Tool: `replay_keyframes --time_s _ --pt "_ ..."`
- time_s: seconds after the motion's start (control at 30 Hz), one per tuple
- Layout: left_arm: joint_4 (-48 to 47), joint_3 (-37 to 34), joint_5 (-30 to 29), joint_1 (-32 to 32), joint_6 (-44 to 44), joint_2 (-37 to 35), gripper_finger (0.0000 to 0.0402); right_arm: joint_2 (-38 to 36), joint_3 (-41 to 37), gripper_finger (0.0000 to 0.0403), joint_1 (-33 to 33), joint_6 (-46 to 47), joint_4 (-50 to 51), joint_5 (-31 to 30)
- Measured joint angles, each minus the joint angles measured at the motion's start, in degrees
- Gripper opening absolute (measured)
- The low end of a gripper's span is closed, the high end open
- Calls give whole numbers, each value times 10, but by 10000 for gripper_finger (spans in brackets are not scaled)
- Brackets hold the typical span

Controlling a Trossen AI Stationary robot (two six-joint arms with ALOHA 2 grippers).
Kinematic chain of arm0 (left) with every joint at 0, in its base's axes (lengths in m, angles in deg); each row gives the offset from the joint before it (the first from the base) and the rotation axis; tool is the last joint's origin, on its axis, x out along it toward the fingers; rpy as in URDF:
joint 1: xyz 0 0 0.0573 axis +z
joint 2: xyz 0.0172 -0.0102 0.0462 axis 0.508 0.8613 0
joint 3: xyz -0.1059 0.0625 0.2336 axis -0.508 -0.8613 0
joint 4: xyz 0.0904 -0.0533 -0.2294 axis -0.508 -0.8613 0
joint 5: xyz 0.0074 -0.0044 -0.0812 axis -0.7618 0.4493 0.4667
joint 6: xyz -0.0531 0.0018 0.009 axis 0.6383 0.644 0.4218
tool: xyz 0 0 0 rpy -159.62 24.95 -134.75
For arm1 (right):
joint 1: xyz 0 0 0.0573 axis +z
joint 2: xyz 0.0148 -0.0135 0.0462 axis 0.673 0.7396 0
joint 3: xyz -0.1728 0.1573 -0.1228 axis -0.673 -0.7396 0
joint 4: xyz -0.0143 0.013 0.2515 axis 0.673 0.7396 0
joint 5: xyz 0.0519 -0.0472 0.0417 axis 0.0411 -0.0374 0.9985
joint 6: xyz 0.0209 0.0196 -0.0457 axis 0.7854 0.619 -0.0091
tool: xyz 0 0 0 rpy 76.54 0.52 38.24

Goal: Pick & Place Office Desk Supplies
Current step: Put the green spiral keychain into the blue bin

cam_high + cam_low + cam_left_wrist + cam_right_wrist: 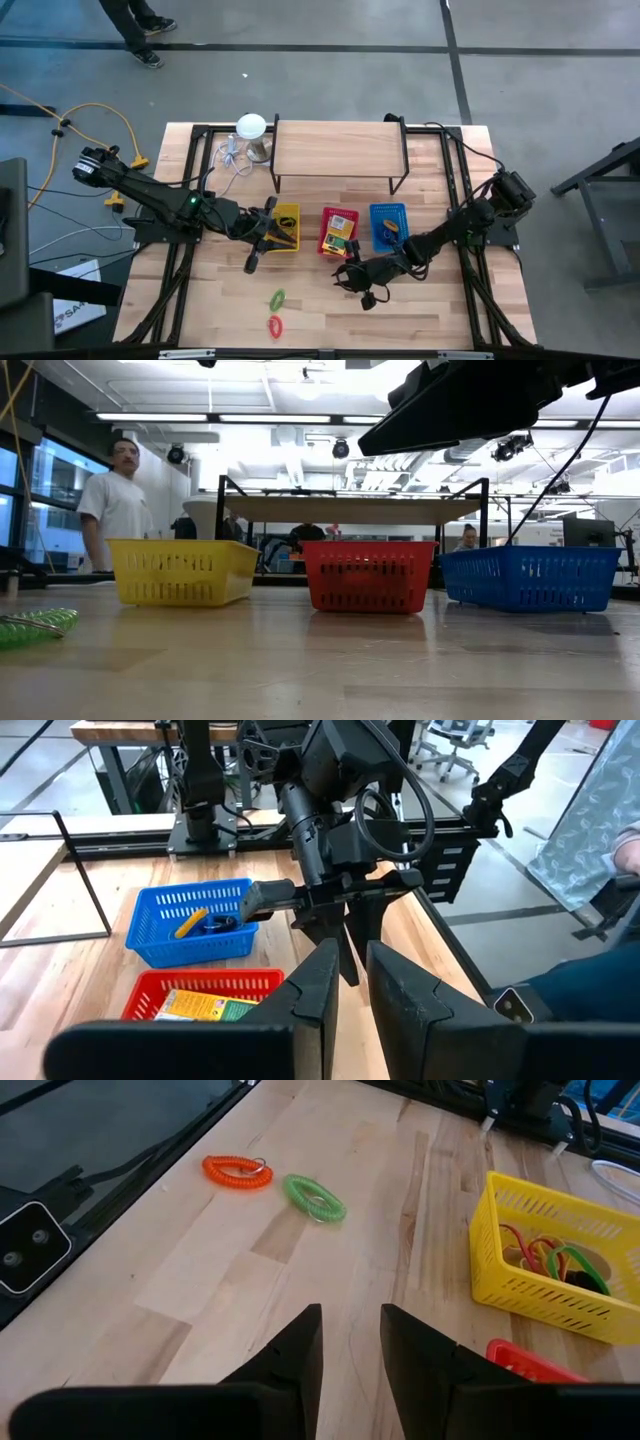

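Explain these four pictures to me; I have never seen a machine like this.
Two dark robot arms work at a wooden table. One picture looks straight down, one looks level across the tabletop, and two come from cameras on the arms' wrists.

On the table stand a yellow basket holding rubber bands, a red basket holding card boxes, and a blue basket. A green coil ring and an orange coil ring lie loose in front. A shelf and a white lamp stand at the back.

The left fingers and right fingers are slightly apart, holding nothing.
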Motion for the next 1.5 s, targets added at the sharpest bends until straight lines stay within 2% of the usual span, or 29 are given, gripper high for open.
replay_keyframes --time_s 1.13,1.5 --pt "-4 0 -4 -10 20 3 55 0 0 91 0 -1 -13 0" --pt "-7 0 -5 -57 25 3 123 0 0 91 0 -1 -13 0"
